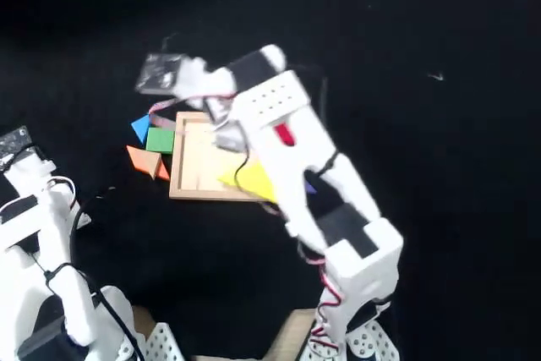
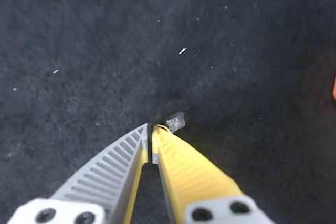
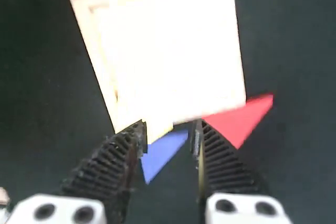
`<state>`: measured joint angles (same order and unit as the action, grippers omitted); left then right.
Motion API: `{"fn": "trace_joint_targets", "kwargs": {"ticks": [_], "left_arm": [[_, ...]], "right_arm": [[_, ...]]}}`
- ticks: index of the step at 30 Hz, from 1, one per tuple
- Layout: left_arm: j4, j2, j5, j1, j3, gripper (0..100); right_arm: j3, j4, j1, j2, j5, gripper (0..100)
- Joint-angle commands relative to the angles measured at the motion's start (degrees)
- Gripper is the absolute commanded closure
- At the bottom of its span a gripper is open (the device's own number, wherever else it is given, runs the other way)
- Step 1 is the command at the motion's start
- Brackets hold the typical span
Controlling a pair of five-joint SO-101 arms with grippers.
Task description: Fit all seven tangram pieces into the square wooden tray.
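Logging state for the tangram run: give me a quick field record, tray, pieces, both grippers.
tray: wooden tray, interior mostly bare
beside tray: light blue triangle, green square, orange triangle
yellow piece: at a tray corner
right gripper: open, dark blue triangle below between its fingertips, red triangle next to it
left gripper: shut, over black cloth
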<state>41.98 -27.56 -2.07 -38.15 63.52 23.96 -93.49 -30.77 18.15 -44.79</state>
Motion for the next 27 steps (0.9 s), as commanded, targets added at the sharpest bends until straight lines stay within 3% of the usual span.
{"fn": "trace_joint_targets", "kwargs": {"ticks": [1, 3, 11, 27], "left_arm": [[-1.05, -0.53, -0.44, -0.31, -0.4, 97], [-1.05, -0.53, -0.44, 0.04, -0.48, 97], [-1.05, -0.53, -0.44, 0.92, -0.4, 97], [-1.05, -0.53, -0.44, 0.92, -0.4, 97]], "right_arm": [[-1.63, -2.81, 9.05, 0.84, 0.44, 89.9], [-7.16, -1.14, 12.31, 1.8, 0.53, 99.0], [-26.86, 14.68, 14.86, 0.84, 0.44, 98.7], [-20.44, 17.05, 5.8, 8.13, 2.99, 98.7]]}}
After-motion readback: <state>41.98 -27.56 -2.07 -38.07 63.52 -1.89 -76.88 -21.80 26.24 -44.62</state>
